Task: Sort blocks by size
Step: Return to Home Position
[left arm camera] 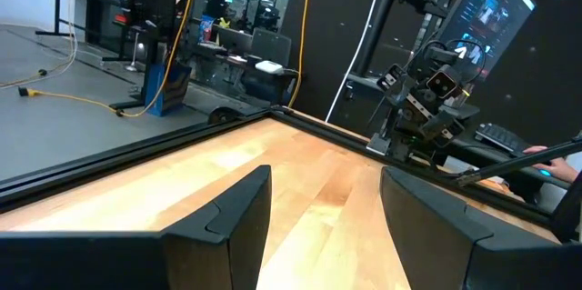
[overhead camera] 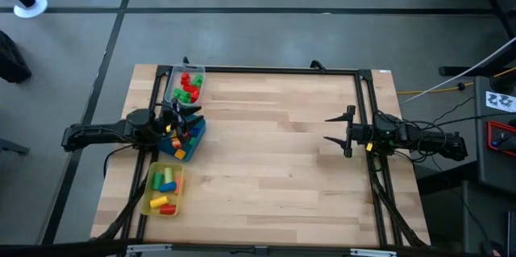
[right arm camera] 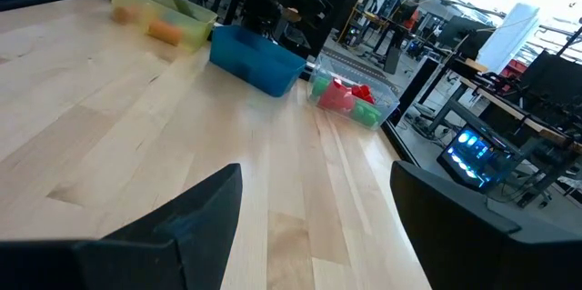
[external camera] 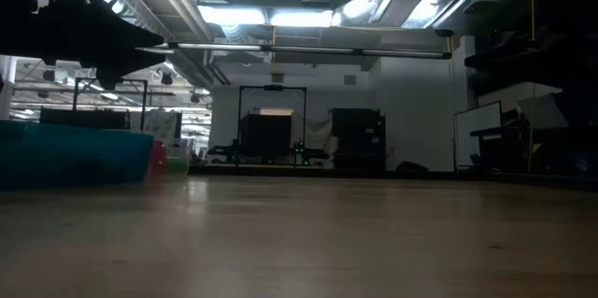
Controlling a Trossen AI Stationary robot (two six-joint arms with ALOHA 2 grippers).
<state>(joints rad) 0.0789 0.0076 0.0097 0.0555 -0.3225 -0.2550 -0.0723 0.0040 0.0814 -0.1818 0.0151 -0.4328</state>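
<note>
We see all 3 trays from above only in the high view. The blue tray [overhead camera: 199, 134] sits at the left edge of the table [overhead camera: 274, 168], with the clear tray [overhead camera: 198, 72] just beside one short end and the yellow tray [overhead camera: 150, 201] near the other, making 1 row. Red and green blocks [overhead camera: 189, 86] fill the clear tray. Green, yellow, orange and red blocks [overhead camera: 165, 188] lie in the yellow tray. Mixed blocks [overhead camera: 179, 151] lie in the blue tray, partly hidden by the arm. The pieces are too small for us to tell their long axes or which way they point.

The left gripper [overhead camera: 192, 120] hovers over the blue tray, arm stretched level and pointing toward table centre. The low view confirms it is raised above the tray wall, not touching it. The left wrist view shows its fingers [left arm camera: 227, 217] spread apart with nothing between them: released.

The right gripper [overhead camera: 329, 129] is well apart from the blue tray, across the table at the opposite edge, arm level and facing the tray. Its claw is also released and empty, and the right wrist view shows bare wood between its fingers [right arm camera: 195, 217]. That view shows the 3 trays side-on, with the left arm behind the blue tray.
</note>
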